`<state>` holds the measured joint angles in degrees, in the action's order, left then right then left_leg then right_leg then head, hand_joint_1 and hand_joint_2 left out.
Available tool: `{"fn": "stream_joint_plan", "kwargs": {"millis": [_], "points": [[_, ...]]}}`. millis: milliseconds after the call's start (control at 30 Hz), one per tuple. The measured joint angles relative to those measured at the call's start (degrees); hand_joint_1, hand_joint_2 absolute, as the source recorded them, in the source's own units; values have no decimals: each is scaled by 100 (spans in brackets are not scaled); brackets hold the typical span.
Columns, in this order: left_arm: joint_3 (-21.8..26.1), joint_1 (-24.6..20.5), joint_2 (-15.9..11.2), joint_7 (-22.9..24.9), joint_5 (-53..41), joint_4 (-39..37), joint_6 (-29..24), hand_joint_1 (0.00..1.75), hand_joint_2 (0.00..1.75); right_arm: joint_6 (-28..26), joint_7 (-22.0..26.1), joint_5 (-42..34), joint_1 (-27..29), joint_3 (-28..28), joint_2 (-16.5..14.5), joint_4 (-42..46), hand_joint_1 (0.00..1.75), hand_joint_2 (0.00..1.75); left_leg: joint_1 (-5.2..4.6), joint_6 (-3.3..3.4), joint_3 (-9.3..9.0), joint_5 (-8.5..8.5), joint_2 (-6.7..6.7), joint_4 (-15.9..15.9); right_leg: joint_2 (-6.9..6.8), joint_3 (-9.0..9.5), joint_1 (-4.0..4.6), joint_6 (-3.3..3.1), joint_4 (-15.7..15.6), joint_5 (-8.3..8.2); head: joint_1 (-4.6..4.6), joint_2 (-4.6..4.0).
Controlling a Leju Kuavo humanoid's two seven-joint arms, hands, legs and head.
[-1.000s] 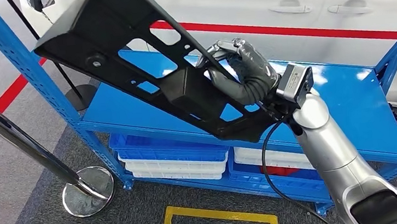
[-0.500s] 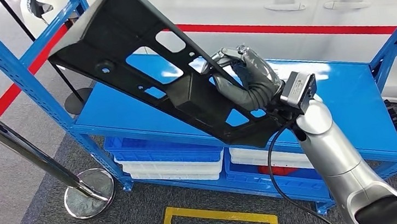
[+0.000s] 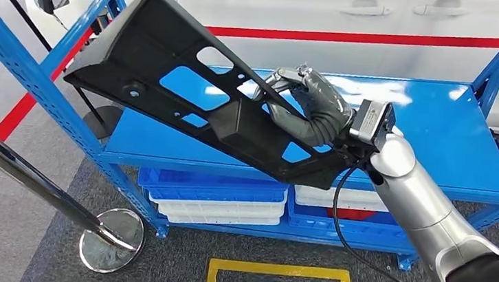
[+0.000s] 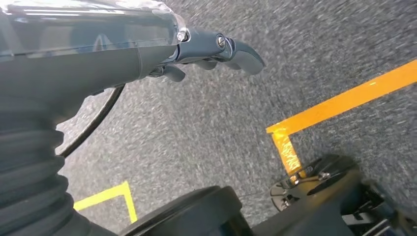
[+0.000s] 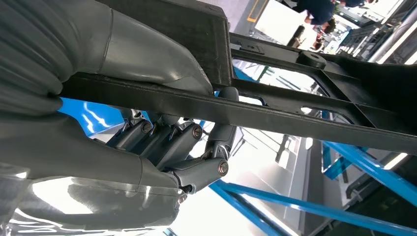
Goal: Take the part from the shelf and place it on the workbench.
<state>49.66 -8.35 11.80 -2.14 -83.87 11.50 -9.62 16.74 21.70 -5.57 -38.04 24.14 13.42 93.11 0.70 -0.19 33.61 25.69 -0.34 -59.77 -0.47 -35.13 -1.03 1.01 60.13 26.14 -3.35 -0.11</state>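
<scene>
1 large black part (image 3: 179, 85) is in our right hand (image 3: 312, 104), raised clear above the blue shelf (image 3: 438, 123) and tilted, its wide end high toward our left by the shelf's blue upright (image 3: 41, 85) and its narrow end low, just in front of our wrist. We hold it near that lower end: our fingers (image 3: 292, 75) wrap over one of its thin bars while our thumb presses from the near side. In the right wrist view the same bar of the part (image 5: 275, 115) crosses between thumb and dark fingers (image 5: 196, 169), which curl round it, so the grip is closed on the frame. Through the part's cut-outs we see the blue shelf surface beneath, with no contact between them. Our left hand (image 4: 206, 54) hangs over grey carpet with yellow floor tape (image 4: 339, 103); its fingers are open, nearly straight, and hold nothing. Below the shelf surface sit blue and white trays (image 3: 218, 199), and a chrome post (image 3: 37, 189) stands on the floor to our left. A white car (image 3: 358, 6) with a red barrier belt in front of it is behind the shelf.
</scene>
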Motion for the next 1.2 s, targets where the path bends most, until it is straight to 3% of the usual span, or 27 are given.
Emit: {"fn": "stream_joint_plan", "kwargs": {"millis": [100, 133, 167, 200, 267, 333, 433, 500, 600, 633, 667, 700, 767, 833, 933, 1000, 1033, 1100, 1133, 1167, 1200], "points": [[-40, 31, -4, -547, 13, 0, -185, 0, 175, -32, -2, 49, 101, -34, -19, 57, 175, 175, -20, 217, -36, -14, 0, 155, 12, -568, -17, 123, 1138, 524, 2, 0], [-45, 34, -4, -564, 26, 0, -240, 0, 175, -33, -2, 51, 113, -37, -20, 54, 175, 175, -28, 223, -37, -12, -2, 153, 14, -696, -17, 123, 1390, 572, 2, 0], [-53, 37, -4, -572, 37, 0, -285, 0, 175, -33, -2, 54, 119, -38, -20, 51, 175, 175, -35, 226, -42, -9, -6, 152, 15, -726, -17, 115, 1429, 509, 2, 0], [-62, 38, -3, -574, 48, 0, -324, 0, 175, -33, -3, 55, 120, -38, -20, 50, 175, 175, -42, 226, -51, -6, -11, 150, 15, -648, -15, 98, 1247, 351, 2, 0], [-80, 37, 2, -577, 56, 0, -369, 0, 175, -33, -3, 56, 109, -41, -20, 51, 175, 175, -59, 210, -73, 11, -20, 146, 4, -294, 7, 34, 507, -36, 3, -1], [-87, 33, 11, -578, 60, 0, -383, 0, 175, -33, -3, 56, 83, -45, -20, 52, 175, 175, -80, 169, -58, 25, -19, 134, -18, -45, 46, -17, -50, -188, 2, -1], [-89, 26, 16, -595, 94, 0, -377, 0, 175, -32, -4, 57, 66, -48, -13, 52, 175, 175, -78, 84, -34, 41, -4, 135, -18, -13, 55, -55, -178, -170, 1, 0], [-88, 27, 16, -619, 147, 0, -360, 0, 175, -29, -3, 55, 53, -50, 13, 51, 175, 175, -72, 17, 41, 187, 0, -63, -21, 16, 25, -108, -224, -183, 1, 0], [-61, 26, 16, -593, 304, 0, -319, 0, 175, 5, 4, 16, 35, -46, 45, 39, 175, 175, -39, -65, 524, 675, 0, -1067, -31, 32, 22, -161, -242, -176, 1, -1], [-35, 25, 16, -566, 354, 0, -310, 0, 175, 21, 7, -12, 36, -41, 48, 26, 175, 175, -29, -83, 672, 758, 0, -1353, -32, 33, 25, -166, -239, -172, 1, -1], [-7, 23, 16, -538, 387, 0, -306, 0, 175, 32, 9, -46, 36, -36, 48, 9, 175, 175, -20, -94, 730, 732, 1, -1447, -31, 35, 26, -166, -235, -168, 1, -1], [16, 22, 15, -513, 406, 0, -307, 0, 175, 37, 9, -86, 36, -31, 48, -10, 175, 175, -12, -97, 685, 603, 1, -1331, -28, 40, 25, -160, -228, -163, 1, -1], [35, 34, 9, -469, 414, 0, -321, 0, 175, 41, 9, -177, 31, -27, 52, -46, 175, 175, 0, -76, 350, 198, -3, -597, -16, 53, 22, -131, -205, -141, 1, 0], [41, 54, 3, -434, 414, 0, -344, 0, 175, 47, 8, -271, 22, -27, 58, -79, 175, 175, -12, -19, 89, -7, -13, -10, -2, 40, 38, -80, -175, -127, 1, 0], [52, 79, 5, -375, 415, 0, -366, 0, 175, 66, 7, -371, 23, -27, 59, -123, 175, 175, -21, 88, 54, -25, -20, 106, 4, 19, 52, 8, -183, -141, 1, 0], [57, 80, 12, -353, 416, 0, -375, 0, 175, 73, 7, -397, 19, -28, 51, -139, 175, 175, -7, 163, 30, -60, -18, 160, 10, -41, 40, 59, -38, -26, 2, 0], [58, 78, 15, -348, 415, 0, -376, 0, 175, 75, 8, -402, 18, -29, 44, -145, 175, 175, 1, 190, 18, -75, -15, 185, 15, -145, 33, 77, 197, 117, 2, 0], [63, 80, 16, -336, 415, 0, -378, 0, 175, 78, 9, -408, 33, -31, 32, -167, 175, 175, -7, 213, 17, -77, -11, 187, 20, -491, 23, 99, 954, 472, 3, 0], [67, 81, 16, -319, 415, 0, -378, 0, 175, 78, 9, -411, 49, -32, 31, -182, 175, 175, -11, 217, 17, -75, -12, 182, 20, -648, 21, 107, 1281, 572, 3, 0], [70, 82, 16, -297, 415, 0, -378, 0, 175, 79, 9, -413, 63, -32, 31, -196, 175, 175, -14, 219, 17, -71, -14, 175, 20, -727, 21, 109, 1438, 574, 3, 0], [73, 81, 16, -269, 416, 0, -379, 0, 175, 79, 9, -417, 69, -32, 31, -207, 175, 175, -15, 218, 14, -65, -17, 164, 20, -693, 21, 104, 1361, 463, 3, 0]]}}
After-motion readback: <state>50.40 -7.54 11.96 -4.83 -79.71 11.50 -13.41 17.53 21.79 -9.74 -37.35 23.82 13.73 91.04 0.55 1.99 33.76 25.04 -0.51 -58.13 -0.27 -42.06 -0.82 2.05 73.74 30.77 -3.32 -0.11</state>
